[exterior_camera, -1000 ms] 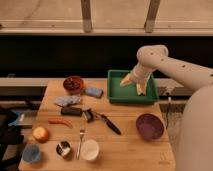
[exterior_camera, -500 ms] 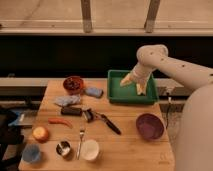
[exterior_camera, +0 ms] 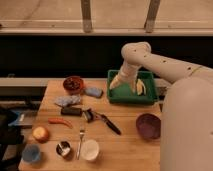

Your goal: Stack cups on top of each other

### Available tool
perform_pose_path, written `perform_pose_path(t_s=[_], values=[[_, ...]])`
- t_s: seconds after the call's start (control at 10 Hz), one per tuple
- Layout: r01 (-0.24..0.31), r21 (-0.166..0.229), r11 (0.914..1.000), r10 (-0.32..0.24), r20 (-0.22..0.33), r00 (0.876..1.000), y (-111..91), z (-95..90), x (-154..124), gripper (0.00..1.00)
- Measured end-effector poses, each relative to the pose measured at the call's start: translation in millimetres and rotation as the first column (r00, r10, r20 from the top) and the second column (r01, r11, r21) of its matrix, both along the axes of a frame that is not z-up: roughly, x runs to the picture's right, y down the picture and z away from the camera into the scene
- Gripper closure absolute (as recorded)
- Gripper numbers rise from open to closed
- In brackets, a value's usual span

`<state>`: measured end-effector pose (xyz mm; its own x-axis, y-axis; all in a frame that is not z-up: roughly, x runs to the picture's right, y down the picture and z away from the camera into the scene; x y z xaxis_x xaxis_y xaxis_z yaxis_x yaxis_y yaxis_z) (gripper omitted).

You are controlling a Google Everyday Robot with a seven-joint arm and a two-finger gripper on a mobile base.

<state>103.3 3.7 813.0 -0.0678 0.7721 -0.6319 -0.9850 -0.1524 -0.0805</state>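
Three cups stand in a row at the table's front left: a light blue cup (exterior_camera: 31,153), a shiny metal cup (exterior_camera: 63,148) with a dark inside, and a white cup (exterior_camera: 90,149). They stand apart, none stacked. My gripper (exterior_camera: 127,86) hangs over the green tray (exterior_camera: 114,93) at the back right, far from the cups. Its pale fingers (exterior_camera: 116,81) spread apart with nothing between them.
A dark red bowl (exterior_camera: 74,84), blue sponge (exterior_camera: 93,92) and grey cloth (exterior_camera: 67,100) lie at the back left. A black tool (exterior_camera: 88,114), red chili (exterior_camera: 60,121), fork (exterior_camera: 80,140) and orange fruit (exterior_camera: 40,133) lie mid-table. A purple bowl (exterior_camera: 149,125) sits right.
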Motion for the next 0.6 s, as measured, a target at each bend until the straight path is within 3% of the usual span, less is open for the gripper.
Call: perform_pose_path(t_s=[0.2, 0.4, 0.5, 0.6], values=[[0.082, -0.019, 0.9965, -0.08, 0.08, 0.994, 18, -6.8, -36, 0.2], [0.152, -0.004, 0.9884, -0.149, 0.161, 0.976, 37, -18.0, -67, 0.2], [0.181, 0.004, 0.9834, -0.178, 0.196, 0.964, 46, -23.3, -82, 0.2], [0.229, 0.022, 0.9733, -0.227, 0.246, 0.942, 61, -32.8, -106, 0.2]])
